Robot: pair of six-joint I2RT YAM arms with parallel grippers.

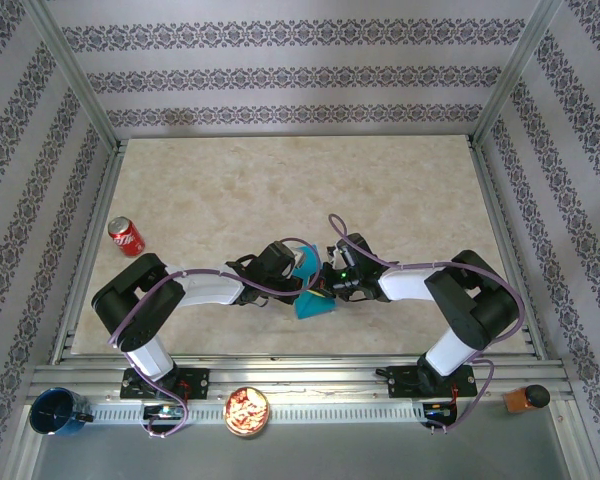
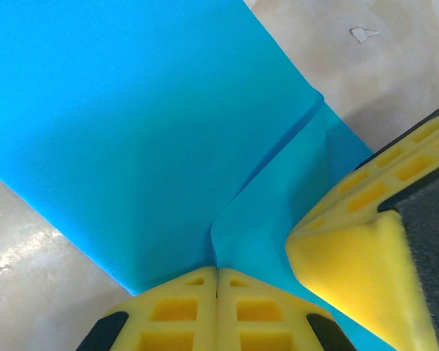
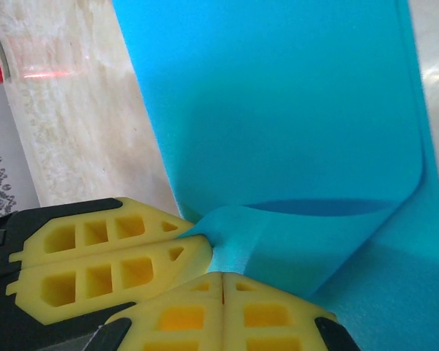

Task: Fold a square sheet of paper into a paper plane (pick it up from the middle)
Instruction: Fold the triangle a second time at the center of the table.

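A bright turquoise sheet of paper [image 1: 315,303] lies at the middle of the near half of the bench [image 1: 280,180], pinched by two robot arms that meet tip to tip over it. The left claw [image 2: 217,272] is closed on the sheet, its yellow fingers [image 2: 175,314] pressed flat together with a puckered edge of paper caught between them. The right claw [image 3: 223,276] is likewise clamped tight on the same paper, just beside its partner, the two claws almost touching.

Seen from the left wrist, a fold line runs away from the pinch toward the upper right, with one layer overlapping another. Seen from the right wrist, the paper bends over itself in a soft, rounded curl, and the rest spreads out over the marbled beige bench.

A red soda can [image 1: 126,237] stands well apart, near the left edge of the bench. On the rail [image 1: 320,408] in front of the arm bases rest a dark blue cup [image 1: 58,412] at the far left and a round bowl [image 1: 247,411] of reddish bits between the bases.
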